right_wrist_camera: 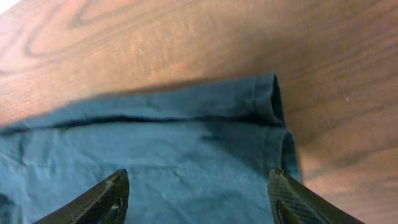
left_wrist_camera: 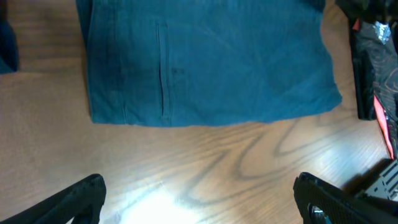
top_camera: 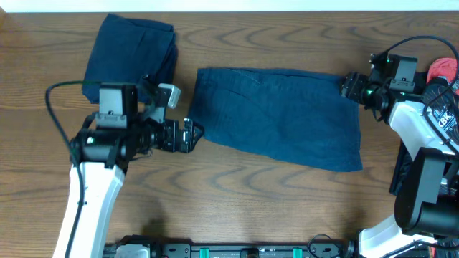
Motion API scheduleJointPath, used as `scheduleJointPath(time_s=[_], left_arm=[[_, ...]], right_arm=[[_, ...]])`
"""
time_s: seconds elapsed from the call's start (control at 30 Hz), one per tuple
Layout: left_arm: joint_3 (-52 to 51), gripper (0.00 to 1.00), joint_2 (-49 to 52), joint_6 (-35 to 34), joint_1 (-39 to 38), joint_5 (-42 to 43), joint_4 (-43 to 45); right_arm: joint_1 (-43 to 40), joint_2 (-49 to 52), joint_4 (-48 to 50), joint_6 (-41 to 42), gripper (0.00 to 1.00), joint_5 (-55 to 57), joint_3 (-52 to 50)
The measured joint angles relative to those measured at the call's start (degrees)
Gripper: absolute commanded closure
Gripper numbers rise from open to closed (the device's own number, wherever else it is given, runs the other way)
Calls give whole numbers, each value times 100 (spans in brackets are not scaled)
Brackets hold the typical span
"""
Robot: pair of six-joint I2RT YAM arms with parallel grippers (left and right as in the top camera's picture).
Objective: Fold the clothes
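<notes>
shorts (top_camera: 280, 115): flat mid-bench, dark blue denim-like, rough rectangle, seams showing
bundle (top_camera: 133, 50): folded, same cloth, near far-left corner
left gripper (top_camera: 192, 136): jaws wide, over bare wood just beside shorts' left edge
right gripper (top_camera: 349, 86): I read jaws apart over shorts' far-right corner, nothing held
room: bench (top_camera: 287, 208) open along near edge

Wood table (top_camera: 251, 204): dark-blue shorts (top_camera: 280, 118) spread flat, folded bundle (top_camera: 129, 50) beside.

robotics lab, wood-grain table (top_camera: 287, 208), left arm (top_camera: 90, 193), right arm (top_camera: 423, 186)
</notes>
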Motion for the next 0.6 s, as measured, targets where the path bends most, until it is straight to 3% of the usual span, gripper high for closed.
scheduleJointPath(time_s=[0.03, 0.17, 0.23, 0.33, 0.4, 0.53, 0.6], left_arm=[[0, 2, 114, 0, 0, 0, 107], [0, 3, 634, 0, 0, 0, 422], [0, 11, 903, -11, 0, 2, 457], [0, 48, 1239, -31, 0, 0, 398], [0, 66, 1408, -15, 0, 0, 374], [0, 67, 1519, -7, 0, 33, 402], [0, 61, 1502, -7, 0, 83, 415]], right_arm=[[-11, 0, -149, -59, 36, 2, 0], [-20, 0, -702, -199, 62, 22, 0], [-20, 0, -1139, -157, 79, 46, 2], [-17, 0, -1633, 61, 88, 74, -35], [-4, 0, -1582, 186, 91, 76, -118], [105, 0, -992, 457, 92, 120, -540], [203, 0, -527, 658, 92, 179, -855]])
